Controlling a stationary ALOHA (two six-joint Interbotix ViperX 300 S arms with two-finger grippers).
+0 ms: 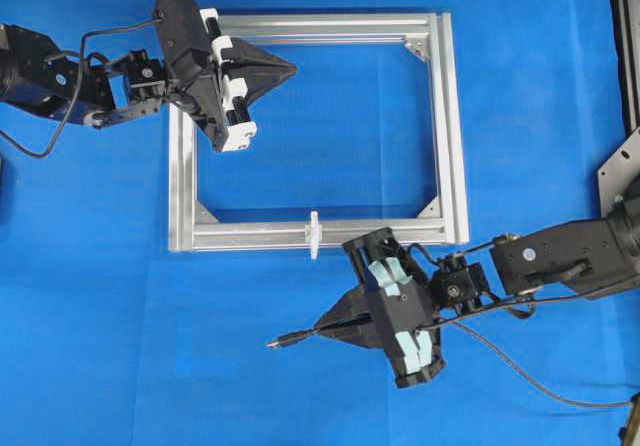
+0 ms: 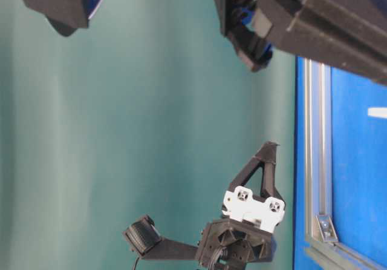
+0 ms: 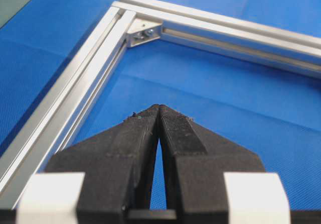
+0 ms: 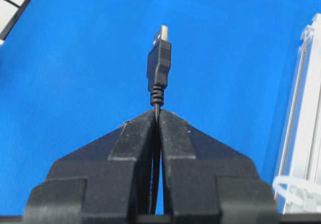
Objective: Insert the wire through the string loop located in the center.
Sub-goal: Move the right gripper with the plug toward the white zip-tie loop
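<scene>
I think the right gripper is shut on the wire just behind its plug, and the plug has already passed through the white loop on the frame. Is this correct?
Not quite. The right gripper is shut on the wire just behind its plug, but the plug has not passed through the white loop. In the overhead view the plug lies out over the blue cloth, outside the frame and apart from the loop.

Frame [image 1: 450, 116] — brushed silvery metal; table cover [image 1: 320, 386] — matt blue cloth; wire [image 4: 159, 68] plug — black plastic.
</scene>
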